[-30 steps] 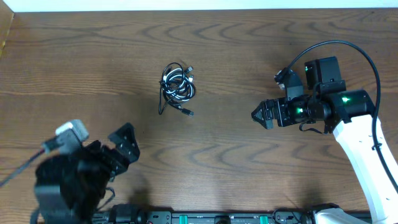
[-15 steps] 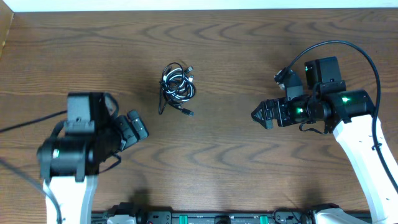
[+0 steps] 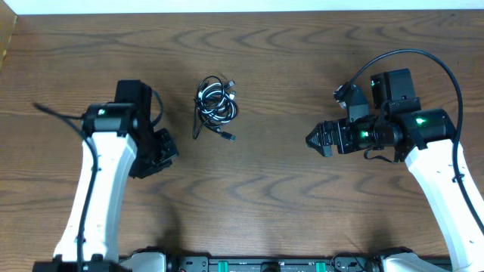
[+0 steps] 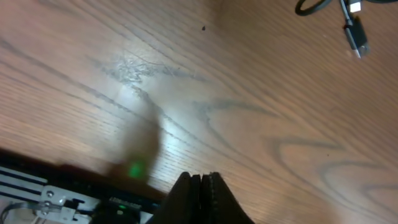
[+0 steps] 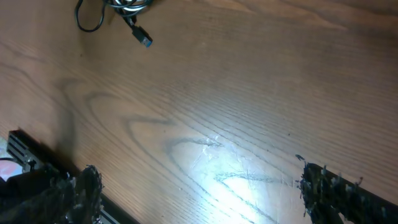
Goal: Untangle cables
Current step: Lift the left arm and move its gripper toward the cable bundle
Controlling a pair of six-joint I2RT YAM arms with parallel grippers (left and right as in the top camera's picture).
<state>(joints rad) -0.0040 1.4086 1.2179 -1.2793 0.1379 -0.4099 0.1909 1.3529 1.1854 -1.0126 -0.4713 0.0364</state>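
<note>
The cables lie as one tangled bundle of black and white cords on the wooden table, left of centre. My left gripper hovers to the lower left of the bundle, apart from it, with nothing held. In the left wrist view its fingers are pressed together, and a black loop and plug of the cables show at top right. My right gripper points left, far to the right of the bundle. It is open over bare wood, and the cables sit at top left.
A black rail with green lights runs along the table's front edge. A white strip borders the far edge. A light wooden piece shows at the back left corner.
My left arm came down and turned, and its jaws closed. The right arm and the cables have not moved.
</note>
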